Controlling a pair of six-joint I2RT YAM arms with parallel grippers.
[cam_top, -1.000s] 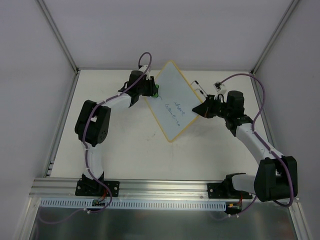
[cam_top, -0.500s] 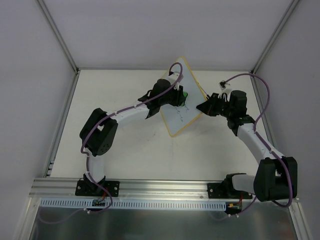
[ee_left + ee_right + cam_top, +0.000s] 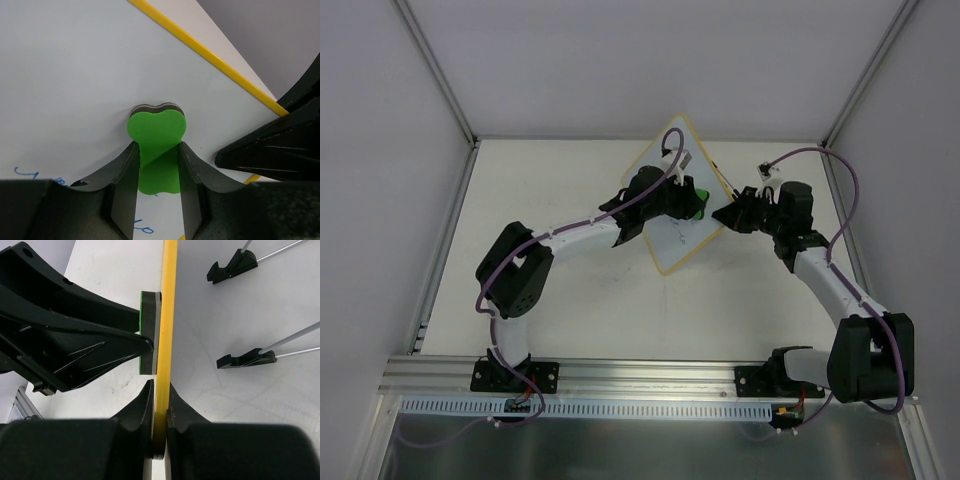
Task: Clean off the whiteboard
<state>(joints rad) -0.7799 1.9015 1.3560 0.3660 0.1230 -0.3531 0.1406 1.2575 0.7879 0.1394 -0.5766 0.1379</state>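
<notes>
Whiteboard (image 3: 75, 75): I am pinching its yellow edge in the right gripper (image 3: 159, 390) as a brace, pressing the green eraser (image 3: 156, 131), clamped in the left gripper (image 3: 157, 150), flat and steering it toward the blue writing (image 3: 27, 174).

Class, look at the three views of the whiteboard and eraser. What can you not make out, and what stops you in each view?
1. The blue handwriting is unreadable: the left wrist view shows only scraps, cut off by the left gripper; in the top view it is too small.
2. The eraser: left wrist view, parts of its sides are hidden by that gripper.
3. The whiteboard: top view, the left arm covers its middle.
4. The right gripper: right wrist view, blurred up close.
</notes>
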